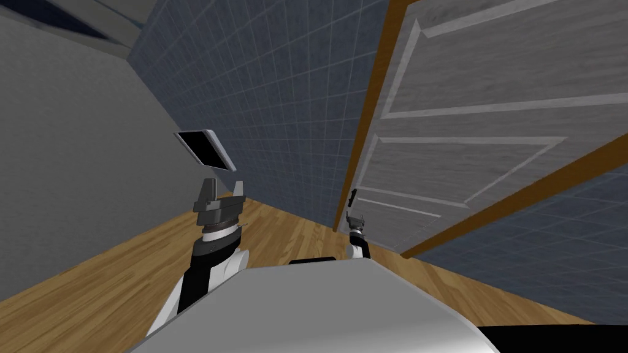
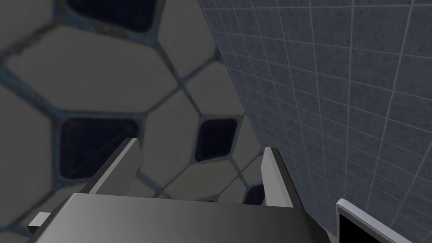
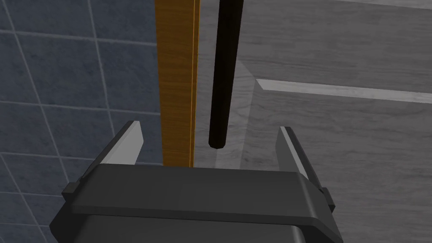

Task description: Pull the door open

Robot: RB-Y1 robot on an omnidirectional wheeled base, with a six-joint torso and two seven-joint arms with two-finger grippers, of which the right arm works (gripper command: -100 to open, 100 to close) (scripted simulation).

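Door [image 1: 490, 122], grey and panelled, its thin black handle [image 3: 225, 71] just ahead of and between the spread, empty fingers [image 3: 126, 143] of our right gripper [image 3: 209, 126]; we judge it stiff, heavy, best gripped on that handle.

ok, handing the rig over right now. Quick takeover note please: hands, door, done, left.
Right hand: open, at the door's edge, with the end of the black bar handle lined up between its fingers; no grip.
Left hand: open, holding nothing, raised on my left.
Grey panelled door: appears shut in its brown frame.
Done: right hand lined up on the handle.
Left: close on the handle, then pull the door open.
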